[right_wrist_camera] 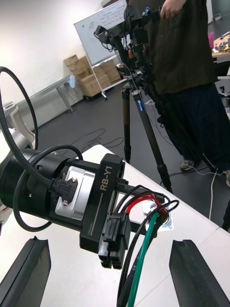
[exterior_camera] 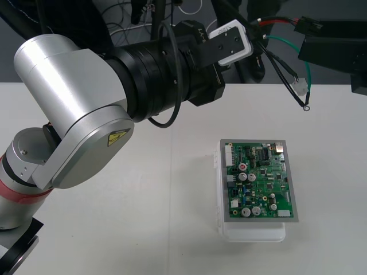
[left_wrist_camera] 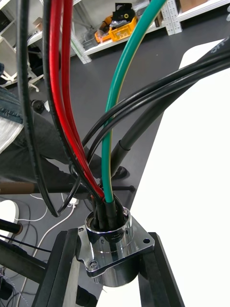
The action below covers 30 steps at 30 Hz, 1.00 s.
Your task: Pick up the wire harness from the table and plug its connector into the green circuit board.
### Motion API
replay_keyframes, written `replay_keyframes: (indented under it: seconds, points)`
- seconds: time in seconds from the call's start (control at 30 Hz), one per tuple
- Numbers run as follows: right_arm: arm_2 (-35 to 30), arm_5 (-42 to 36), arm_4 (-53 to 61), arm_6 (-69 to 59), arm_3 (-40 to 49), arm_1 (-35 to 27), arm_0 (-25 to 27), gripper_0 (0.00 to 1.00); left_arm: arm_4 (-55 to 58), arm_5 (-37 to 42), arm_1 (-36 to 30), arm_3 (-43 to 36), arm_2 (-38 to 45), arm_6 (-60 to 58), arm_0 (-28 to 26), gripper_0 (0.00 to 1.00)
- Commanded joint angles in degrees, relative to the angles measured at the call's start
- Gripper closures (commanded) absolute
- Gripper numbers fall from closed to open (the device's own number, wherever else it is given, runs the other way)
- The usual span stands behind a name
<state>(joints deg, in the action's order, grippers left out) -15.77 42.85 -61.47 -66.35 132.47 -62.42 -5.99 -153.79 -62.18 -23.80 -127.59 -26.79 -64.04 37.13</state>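
My left gripper (exterior_camera: 255, 40) is held high over the table's far edge, shut on the harness's round metal socket (left_wrist_camera: 115, 249) by its flange. Red, black and green wires (exterior_camera: 275, 54) run from the socket toward my right gripper (exterior_camera: 307, 39), which comes in from the right. The small black plug (exterior_camera: 307, 24) hangs in front of the right gripper, whose fingers (right_wrist_camera: 31, 268) stand far apart, open, with nothing held. In the right wrist view the plug (right_wrist_camera: 112, 240) sits just under the left gripper (right_wrist_camera: 158, 216). The green circuit board (exterior_camera: 261, 180) lies on its white base (exterior_camera: 252, 232), below and nearer than both grippers.
A loose black lead with a white end (exterior_camera: 299, 86) and a green lead with a ring terminal (exterior_camera: 307, 106) dangle from the harness above the table (exterior_camera: 143, 200). The left arm's big silver link (exterior_camera: 74, 103) covers the table's left side.
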Motion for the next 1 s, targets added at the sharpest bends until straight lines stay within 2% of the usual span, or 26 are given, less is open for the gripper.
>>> replay_keyframes:
  seconds: [0.03, 0.4, 0.47, 0.5, 0.53, 1.0]
  points:
    - [0.56, -0.75, 1.00, 0.60, 0.33, -0.51, -2.44, 0.28, -0.55, 4.52, 1.65, -0.90, -0.81, 3.49, 0.58, 1.00]
    - [0.65, -0.66, 1.26, 1.04, 0.86, -0.51, -1.57, 0.28, -0.55, 4.52, 1.65, -0.81, -0.81, 3.75, 0.49, 1.00]
    - [0.65, -0.66, 1.26, 1.13, 0.95, -0.51, -1.65, 0.56, -0.55, 4.52, 1.65, -0.81, -0.81, 3.84, 0.49, 1.00]
    - [0.65, -0.66, 1.26, 1.04, 0.95, -0.51, -1.65, 0.91, -0.55, 4.52, 1.65, -0.81, -0.81, 3.93, 0.40, 1.00]
    - [0.65, -0.66, 1.26, 1.04, 0.95, -0.51, -1.65, 1.00, -0.55, 4.52, 1.65, -0.81, -0.81, 3.93, 0.40, 1.00]
    - [0.65, -0.58, 1.26, 1.04, 0.95, -0.16, -1.65, 1.00, -0.55, 4.61, 1.65, -0.81, -0.72, 4.19, 0.40, 1.00]
